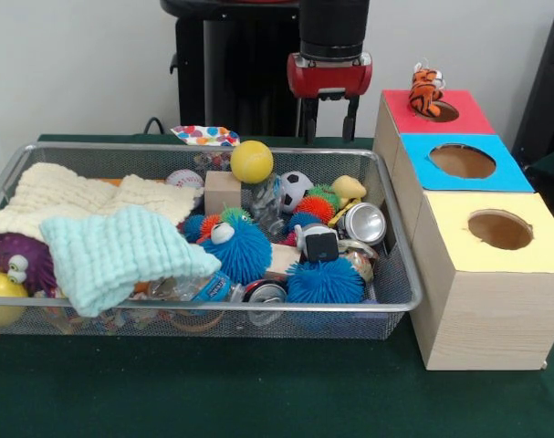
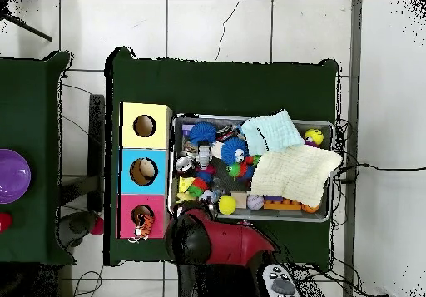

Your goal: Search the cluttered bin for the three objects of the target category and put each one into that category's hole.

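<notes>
- Yellow-topped box [image 1: 489, 274] stands nearest, beside the wire bin [image 1: 397, 274].
- Gripper [image 1: 329, 121] hangs empty, jaws spread, over the bin's far rim, just right of the yellow ball [image 1: 251, 161].
- Tiger toy [image 1: 425, 91] lies across the red hole's edge.

Even, diffuse indoor light fills both views, with no single strong source evident. The wire bin [image 1: 397, 274] throws only a faint shadow onto the dark green surface [image 1: 258, 392], which reads nearly black. A soft glare sits on the silver can [image 1: 366, 222] and the yellow ball [image 1: 251, 161]. In the overhead view the white floor tiles [image 2: 216, 27] look bright and flat.
</notes>
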Robot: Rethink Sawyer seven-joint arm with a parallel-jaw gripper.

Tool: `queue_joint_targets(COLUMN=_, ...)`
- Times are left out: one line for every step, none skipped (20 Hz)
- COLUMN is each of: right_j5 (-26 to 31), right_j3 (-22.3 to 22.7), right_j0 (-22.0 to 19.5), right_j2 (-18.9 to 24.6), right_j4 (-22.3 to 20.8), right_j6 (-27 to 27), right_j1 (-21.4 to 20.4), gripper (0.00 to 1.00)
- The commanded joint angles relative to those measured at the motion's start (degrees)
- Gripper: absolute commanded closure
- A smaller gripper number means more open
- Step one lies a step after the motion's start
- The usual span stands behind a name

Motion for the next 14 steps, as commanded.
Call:
queue_joint_targets(right_j5=-8.48, right_j3=-5.86, right_j0=-0.37, right_j2=0.07, right_j4=-2.18, right_j6=9.1, right_j1=3.51, gripper=0.0)
queue_joint_targets(right_j5=-8.49, right_j3=-5.93, right_j0=-0.28, right_j2=-0.06, right_j4=-2.11, right_j6=8.89, right_j1=3.69, gripper=0.0)
queue_joint_targets(right_j5=-8.44, right_j3=-5.82, right_j0=-0.29, right_j2=0.03, right_j4=-1.93, right_j6=8.74, right_j1=3.62, gripper=0.0)
queue_joint_targets(right_j5=-8.09, right_j3=-5.64, right_j0=-0.38, right_j2=0.21, right_j4=-1.71, right_j6=8.61, right_j1=3.38, gripper=0.0)
queue_joint_targets(right_j5=-7.75, right_j3=-5.46, right_j0=-0.47, right_j2=0.38, right_j4=-1.49, right_j6=8.48, right_j1=3.14, gripper=0.0)
queue_joint_targets(right_j5=-7.39, right_j3=-5.5, right_j0=-0.34, right_j2=0.23, right_j4=-1.45, right_j6=8.14, right_j1=2.99, gripper=0.0)
queue_joint_targets(right_j5=-7.04, right_j3=-5.54, right_j0=-0.22, right_j2=0.08, right_j4=-1.42, right_j6=7.81, right_j1=2.85, gripper=0.0)
queue_joint_targets(right_j5=-6.86, right_j3=-5.51, right_j0=-0.2, right_j2=0.05, right_j4=-1.24, right_j6=7.84, right_j1=2.75, gripper=0.0)
queue_joint_targets(right_j5=-6.68, right_j3=-5.48, right_j0=-0.19, right_j2=0.01, right_j4=-1.06, right_j6=7.87, right_j1=2.65, gripper=0.0)
queue_joint_targets(right_j5=-6.6, right_j3=-5.44, right_j0=-0.24, right_j2=0.07, right_j4=-1.04, right_j6=7.9, right_j1=2.63, gripper=0.0)
queue_joint_targets(right_j5=-6.51, right_j3=-5.4, right_j0=-0.29, right_j2=0.13, right_j4=-1.02, right_j6=7.92, right_j1=2.6, gripper=0.0)
queue_joint_targets(right_j5=-6.75, right_j3=-5.25, right_j0=-0.38, right_j2=0.15, right_j4=-0.88, right_j6=8.21, right_j1=2.67, gripper=0.0)
queue_joint_targets(right_j5=-6.79, right_j3=-5.22, right_j0=-0.4, right_j2=0.16, right_j4=-0.85, right_j6=8.27, right_j1=2.71, gripper=0.0)
queue_joint_targets(right_j5=-6.76, right_j3=-5.17, right_j0=-0.45, right_j2=0.17, right_j4=-0.77, right_j6=8.35, right_j1=2.72, gripper=0.0)
